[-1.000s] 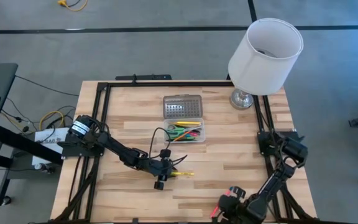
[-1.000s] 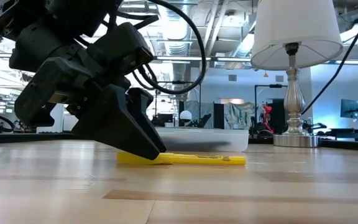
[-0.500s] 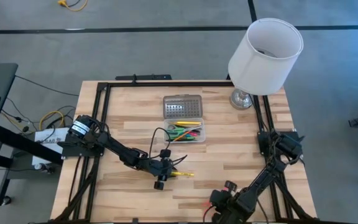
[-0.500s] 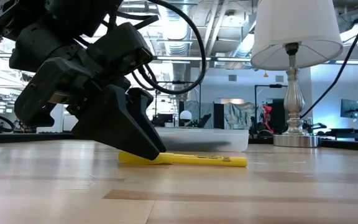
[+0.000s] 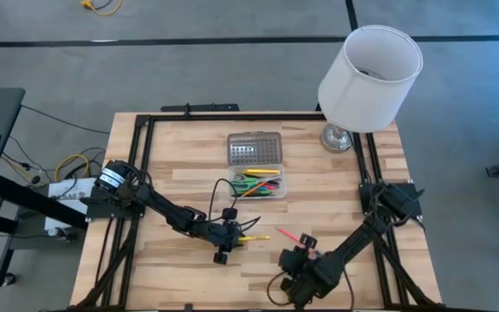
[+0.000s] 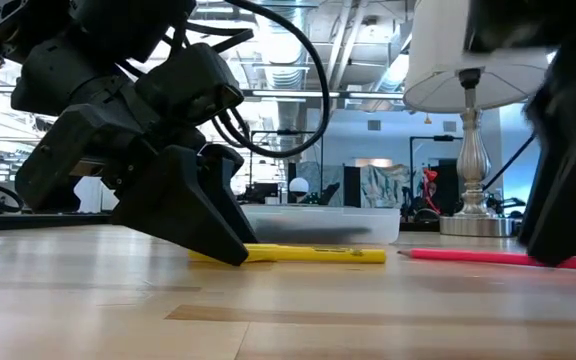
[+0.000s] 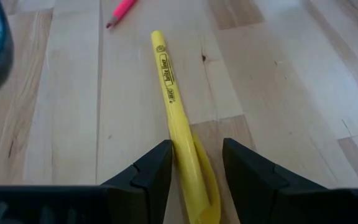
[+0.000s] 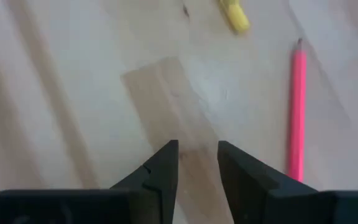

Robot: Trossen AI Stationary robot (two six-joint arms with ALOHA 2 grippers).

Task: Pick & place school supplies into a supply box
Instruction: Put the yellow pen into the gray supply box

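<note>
A yellow highlighter (image 5: 256, 237) lies on the wooden table near its middle. My left gripper (image 5: 235, 238) reaches it from the left and is part open around its near end, which shows in the low view (image 6: 233, 250) and the left wrist view (image 7: 196, 168). A pink pencil (image 5: 294, 238) lies flat on the table just right of the highlighter. My right gripper (image 5: 298, 250) hovers beside the pencil, slightly open with only bare wood between its fingers (image 8: 197, 165). The pencil (image 8: 297, 106) lies off to one side of them. The clear supply box (image 5: 260, 185) holds several coloured pens, and its dotted lid (image 5: 255, 149) lies open behind it. My left gripper has the highlighter between its two open fingers at the clipped cap end (image 7: 188, 155), the end nearest my left arm. The fingers slant down from the table's left and lie along the highlighter. It rests flat on the table, its free end (image 7: 159, 43) pointing right.
A lamp with a white shade (image 5: 371, 69) stands on its silver base (image 6: 473, 225) at the far right corner. Dark rails (image 5: 145, 156) run along the table's left, right and far edges. Bare wood lies along the near edge, left of the right arm.
My right arm has swung from the near right corner toward the table's middle and now shows at the right of the low view. The pink pencil now lies beside it, where none showed before. The highlighter's free end has turned slightly toward the far edge.
</note>
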